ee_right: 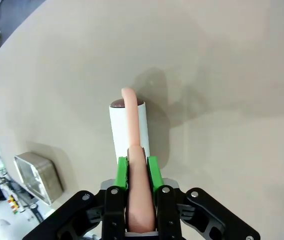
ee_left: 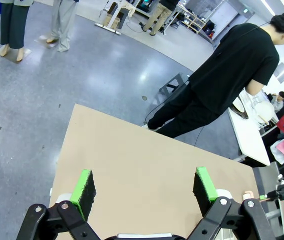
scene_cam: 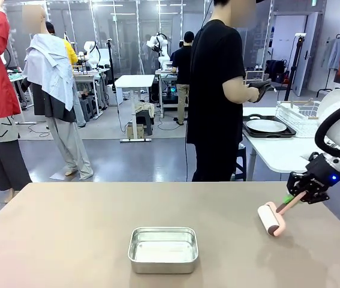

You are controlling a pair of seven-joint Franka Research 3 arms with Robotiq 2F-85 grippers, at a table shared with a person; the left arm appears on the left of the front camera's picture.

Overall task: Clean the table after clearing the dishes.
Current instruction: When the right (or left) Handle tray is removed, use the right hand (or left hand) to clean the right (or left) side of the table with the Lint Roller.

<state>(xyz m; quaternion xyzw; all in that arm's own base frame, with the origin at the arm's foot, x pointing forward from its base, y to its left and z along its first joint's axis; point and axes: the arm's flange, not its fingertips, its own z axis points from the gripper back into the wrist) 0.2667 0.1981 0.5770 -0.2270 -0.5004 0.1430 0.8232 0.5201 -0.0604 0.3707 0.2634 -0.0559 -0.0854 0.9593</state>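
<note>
right gripper [ee_right: 137,165] clenched on pink-handled white lint roller [scene_cam: 270,219] at brownish matte table [scene_cam: 68,228]'s right side | left gripper [ee_left: 144,187] spread, empty | round white plate [scene_cam: 266,125] on dark tray [scene_cam: 285,131], white side table [scene_cam: 277,153] beyond

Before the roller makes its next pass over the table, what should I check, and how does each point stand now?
1. Grip: right gripper shut on the pink handle of the roller. Ok.
2. Roll pressed onto the table: cannot tell; it is at the surface, but contact is unclear.
3. Dishes off the table: ok. A plate lies on a dark tray on the white side table.
4. Path toward the middle: not ok. A steel pan sits there.
5. Left gripper open, empty, above the table. Ok.
6. Person has hands off the table and faces the side table. Ok.
</note>
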